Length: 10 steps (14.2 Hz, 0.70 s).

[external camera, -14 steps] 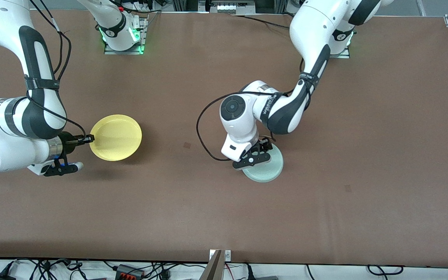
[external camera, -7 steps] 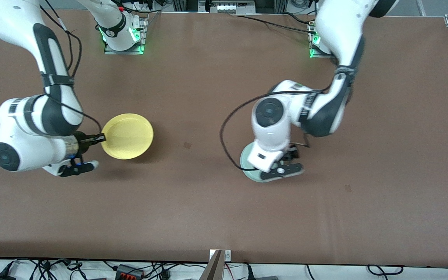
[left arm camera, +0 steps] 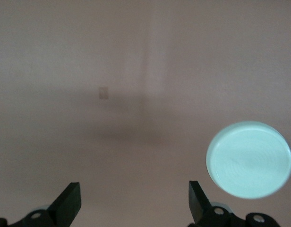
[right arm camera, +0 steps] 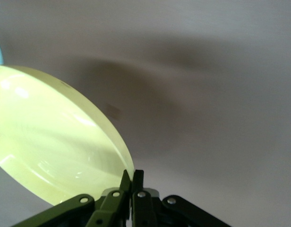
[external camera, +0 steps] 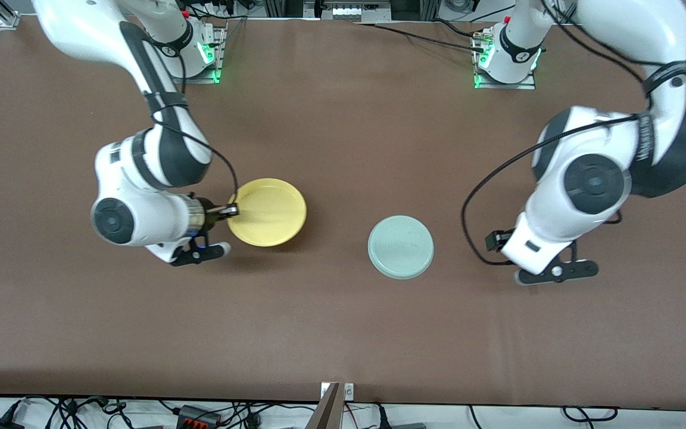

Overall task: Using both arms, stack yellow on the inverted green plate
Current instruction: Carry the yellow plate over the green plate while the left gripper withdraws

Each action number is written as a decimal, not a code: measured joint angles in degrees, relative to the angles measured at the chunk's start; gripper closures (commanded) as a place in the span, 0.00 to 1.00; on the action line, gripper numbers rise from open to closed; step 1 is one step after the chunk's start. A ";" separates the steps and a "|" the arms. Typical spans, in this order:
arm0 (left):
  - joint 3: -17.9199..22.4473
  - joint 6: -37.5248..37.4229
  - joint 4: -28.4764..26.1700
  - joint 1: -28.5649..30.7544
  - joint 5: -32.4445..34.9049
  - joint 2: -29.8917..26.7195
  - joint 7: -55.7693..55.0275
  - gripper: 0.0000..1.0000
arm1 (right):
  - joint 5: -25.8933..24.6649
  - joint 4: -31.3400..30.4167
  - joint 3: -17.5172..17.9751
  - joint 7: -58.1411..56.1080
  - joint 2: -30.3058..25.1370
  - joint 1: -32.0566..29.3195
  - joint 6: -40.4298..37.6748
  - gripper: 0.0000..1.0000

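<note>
The yellow plate is pinched by its rim in the closed right claw, ready for stacking. The green plate lies inverted on the counter, freed by the wide-open, empty left claw toward the left arm's end.

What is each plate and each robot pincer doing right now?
Round yellow plastic plate: right way up, pinched at its rim, carried above the table.
Round pale green plastic plate: upside down, flat on the brown table, nothing touching it.
Right pincer: shut on the yellow plate's rim.
Left pincer: open, empty, off toward the left arm's end of the table.
</note>
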 measured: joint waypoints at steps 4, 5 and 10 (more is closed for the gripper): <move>-0.24 0.00 -11.97 2.86 -3.09 -11.90 6.76 0.00 | 5.66 1.56 0.13 13.50 4.72 7.85 9.56 1.00; -0.31 0.31 -15.25 3.48 -3.09 -14.59 8.78 0.00 | 6.27 3.40 0.14 17.46 6.38 9.74 10.72 1.00; -0.39 2.75 -23.87 9.29 -3.32 -22.96 19.56 0.00 | 12.75 12.49 1.18 29.35 14.80 15.19 15.91 1.00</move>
